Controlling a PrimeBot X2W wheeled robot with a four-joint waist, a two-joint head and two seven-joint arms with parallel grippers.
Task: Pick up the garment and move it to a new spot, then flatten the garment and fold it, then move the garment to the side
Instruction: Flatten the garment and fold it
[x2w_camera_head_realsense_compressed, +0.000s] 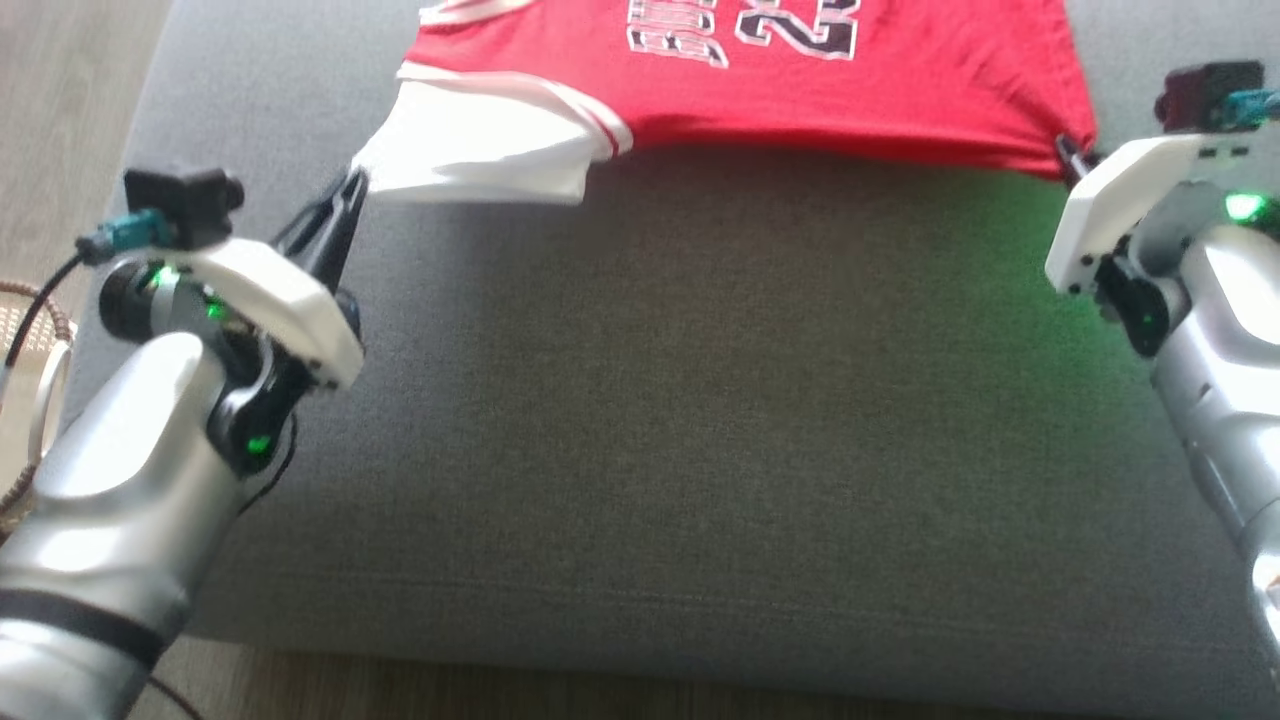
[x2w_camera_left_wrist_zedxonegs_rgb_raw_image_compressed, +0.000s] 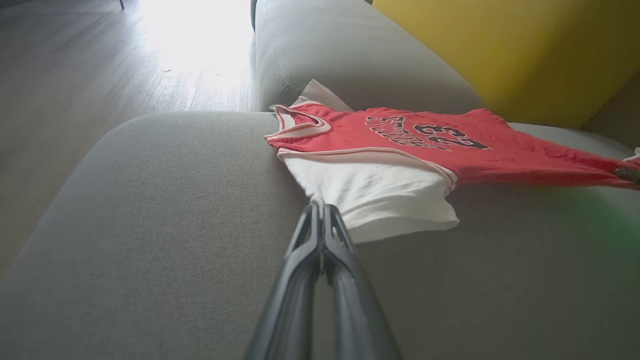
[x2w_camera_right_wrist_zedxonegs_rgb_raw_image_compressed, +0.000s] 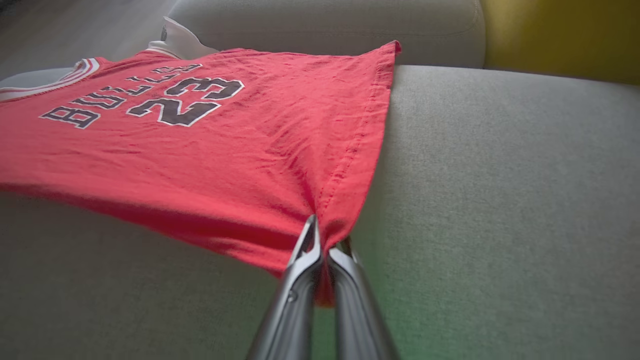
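One jersey (x2w_camera_right_wrist_zedxonegs_rgb_raw_image_compressed: 225, 150) | print: BULLS 23 (black) | left pincer (x2w_camera_left_wrist_zedxonegs_rgb_raw_image_compressed: 320, 207), right pincer (x2w_camera_right_wrist_zedxonegs_rgb_raw_image_compressed: 327, 237) gripping

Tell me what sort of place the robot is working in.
Most likely a living room in a home. The red jersey is spread over a grey upholstered sofa, a wooden plank floor runs beside it, and daylight glares on that floor.
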